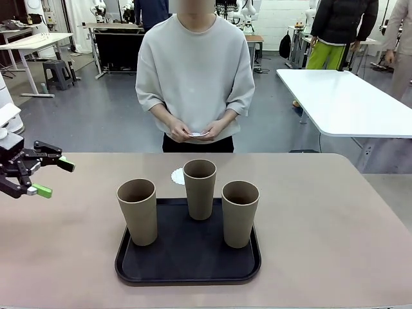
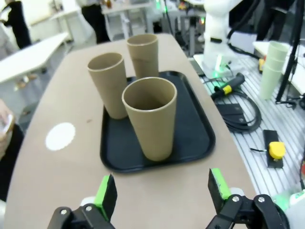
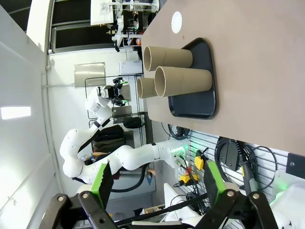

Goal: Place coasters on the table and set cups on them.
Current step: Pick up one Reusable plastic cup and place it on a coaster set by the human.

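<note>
In the front view, a black tray sits on the beige table, near the robot's edge. Three tan cups stand upright on it: the left cup, the back cup and the right cup, none touching another. One white lacy coaster lies flat on the table just behind the tray, its right side hidden by the back cup. Across the table, the person's hands are together at the waist, holding a thin white paper piece. The left gripper hovers above the table's left end, well apart from the tray, with its green-padded fingers spread wide and nothing between them.

In the left wrist view, the left gripper is fully open and empty. Beyond it, the left cup stands nearest, with the back cup and right cup farther off, all on the tray. The coaster lies on the bare table, beside the tray's far edge.

The right wrist view is rolled sideways. The right gripper is wide open and holds nothing, well away from the table. The right cup, back cup and left cup stand on the tray. The coaster lies near the tray, past the back cup.
</note>
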`<state>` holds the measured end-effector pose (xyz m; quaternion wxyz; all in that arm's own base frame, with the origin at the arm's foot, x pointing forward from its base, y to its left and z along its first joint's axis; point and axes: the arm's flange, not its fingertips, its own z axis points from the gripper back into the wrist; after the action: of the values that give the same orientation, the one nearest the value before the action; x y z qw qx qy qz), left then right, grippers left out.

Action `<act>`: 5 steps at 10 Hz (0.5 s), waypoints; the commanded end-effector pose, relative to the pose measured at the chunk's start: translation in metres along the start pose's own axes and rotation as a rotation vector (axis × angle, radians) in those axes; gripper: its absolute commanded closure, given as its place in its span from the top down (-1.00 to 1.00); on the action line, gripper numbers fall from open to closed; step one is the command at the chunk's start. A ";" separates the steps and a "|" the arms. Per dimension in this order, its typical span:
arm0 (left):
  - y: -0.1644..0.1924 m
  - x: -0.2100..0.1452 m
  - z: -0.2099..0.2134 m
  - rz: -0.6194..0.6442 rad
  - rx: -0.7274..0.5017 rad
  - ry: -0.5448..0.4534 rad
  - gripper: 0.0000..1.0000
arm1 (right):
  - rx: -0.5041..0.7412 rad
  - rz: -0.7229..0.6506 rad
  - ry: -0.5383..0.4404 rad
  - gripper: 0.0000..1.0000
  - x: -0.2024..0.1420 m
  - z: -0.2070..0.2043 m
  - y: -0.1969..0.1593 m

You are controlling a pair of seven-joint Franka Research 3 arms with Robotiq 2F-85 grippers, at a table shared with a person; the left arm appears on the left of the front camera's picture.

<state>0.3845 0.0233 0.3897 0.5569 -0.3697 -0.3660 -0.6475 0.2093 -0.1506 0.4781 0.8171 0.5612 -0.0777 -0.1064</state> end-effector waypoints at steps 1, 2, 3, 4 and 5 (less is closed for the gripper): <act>0.003 -0.021 -0.012 0.006 -0.019 -0.054 1.00 | 0.018 0.010 -0.001 1.00 0.001 0.000 0.000; 0.007 -0.028 -0.017 0.018 -0.010 -0.088 1.00 | 0.018 0.010 -0.001 1.00 0.001 0.000 0.000; 0.010 -0.035 -0.021 0.037 0.017 -0.144 1.00 | 0.018 0.010 -0.001 1.00 0.001 0.000 0.000; 0.014 -0.041 -0.027 0.062 0.039 -0.162 1.00 | 0.018 0.010 -0.001 1.00 0.001 0.000 0.000; 0.018 -0.046 -0.033 0.071 0.041 -0.183 1.00 | 0.018 0.010 -0.001 1.00 0.001 0.000 0.000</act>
<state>0.3968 0.0149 0.3379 0.5645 -0.4250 -0.3914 -0.5895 0.2093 -0.1506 0.4781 0.8171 0.5612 -0.0777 -0.1064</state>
